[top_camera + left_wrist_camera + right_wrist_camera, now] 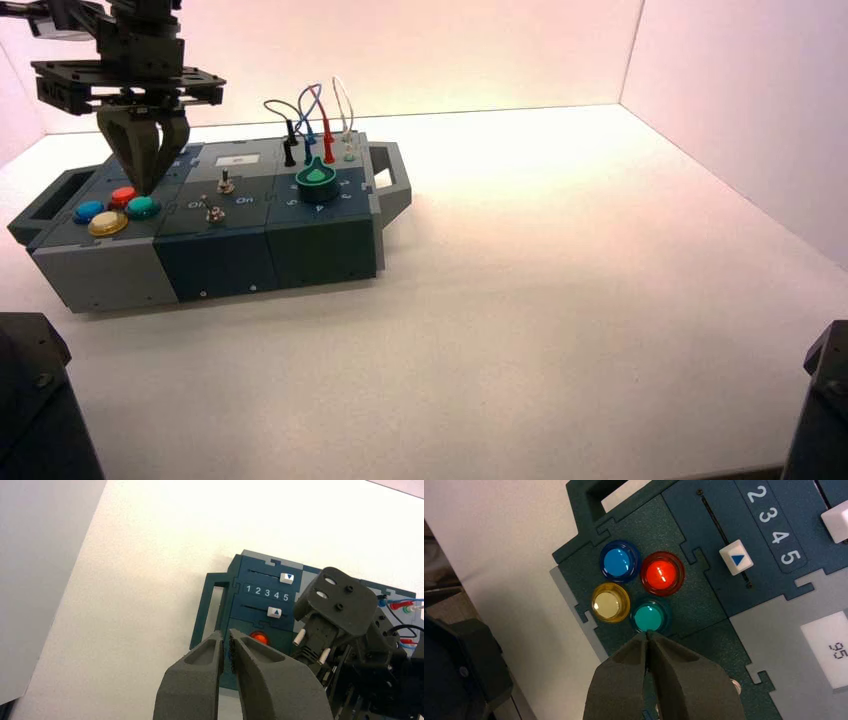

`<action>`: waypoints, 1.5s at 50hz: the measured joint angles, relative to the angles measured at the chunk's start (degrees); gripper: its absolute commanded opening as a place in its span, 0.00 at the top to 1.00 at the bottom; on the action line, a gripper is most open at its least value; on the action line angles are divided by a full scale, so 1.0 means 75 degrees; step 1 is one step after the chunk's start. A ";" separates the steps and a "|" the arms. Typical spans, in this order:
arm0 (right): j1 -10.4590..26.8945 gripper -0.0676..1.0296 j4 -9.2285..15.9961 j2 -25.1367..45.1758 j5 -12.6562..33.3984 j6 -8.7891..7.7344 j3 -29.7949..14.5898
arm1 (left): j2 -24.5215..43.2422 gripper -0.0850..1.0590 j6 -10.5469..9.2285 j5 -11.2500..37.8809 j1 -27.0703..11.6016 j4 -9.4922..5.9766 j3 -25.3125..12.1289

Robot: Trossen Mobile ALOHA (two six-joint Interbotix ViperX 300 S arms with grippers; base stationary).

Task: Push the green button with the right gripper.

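The green button [648, 618] is a small teal dome in a cluster with the blue [618, 561], red [662, 573] and yellow [609, 603] buttons at the left end of the box [215, 255]. My right gripper [646, 634] is shut, its tips together at the near edge of the green button; I cannot tell whether they touch it. In the high view the right gripper [142, 190] points down just above the green button [143, 207]. My left gripper [226, 635] is shut and empty, held off beyond the box's left end.
A white slider knob with a blue triangle [736, 558] sits beside the numbers next to the buttons. Two toggle switches [226, 182], a dark-green knob [318, 180] and plugged wires [310, 120] lie further right on the box. Black blocks [30, 400] stand at the front corners.
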 measured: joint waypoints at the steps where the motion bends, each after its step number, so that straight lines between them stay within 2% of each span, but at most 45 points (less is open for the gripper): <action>1: 0.0000 0.96 0.0000 0.0047 0.0035 0.0012 -0.0094 | 0.0000 0.86 0.0000 0.0000 -0.0012 0.0000 0.0012; 7: 0.0000 0.96 0.0000 0.0305 0.0305 0.0023 -0.0586 | 0.0000 0.86 0.0012 0.0000 -0.0012 -0.0012 0.0000; 9: 0.0012 0.96 0.0000 0.0469 0.0492 0.0035 -0.0926 | 0.0012 0.86 0.0012 0.0000 0.0000 -0.0012 0.0012; 18: 0.0012 0.96 0.0000 0.0844 0.0773 0.0246 -0.1570 | 0.0000 0.86 0.0000 0.0012 0.0000 -0.0012 0.0000; 58: 0.0059 0.96 0.0000 0.0961 0.0926 0.0281 -0.1594 | 0.0000 0.86 0.0000 0.0012 -0.0012 -0.0047 0.0000; 66: 0.0047 0.96 -0.0059 0.0949 0.0949 0.0270 -0.1594 | -0.0012 0.86 0.0000 0.0012 -0.0012 -0.0047 0.0000; 75: -0.0023 0.96 -0.0187 0.0832 0.0996 0.0211 -0.1477 | -0.0070 0.86 0.0000 0.0012 -0.0012 -0.0141 0.0012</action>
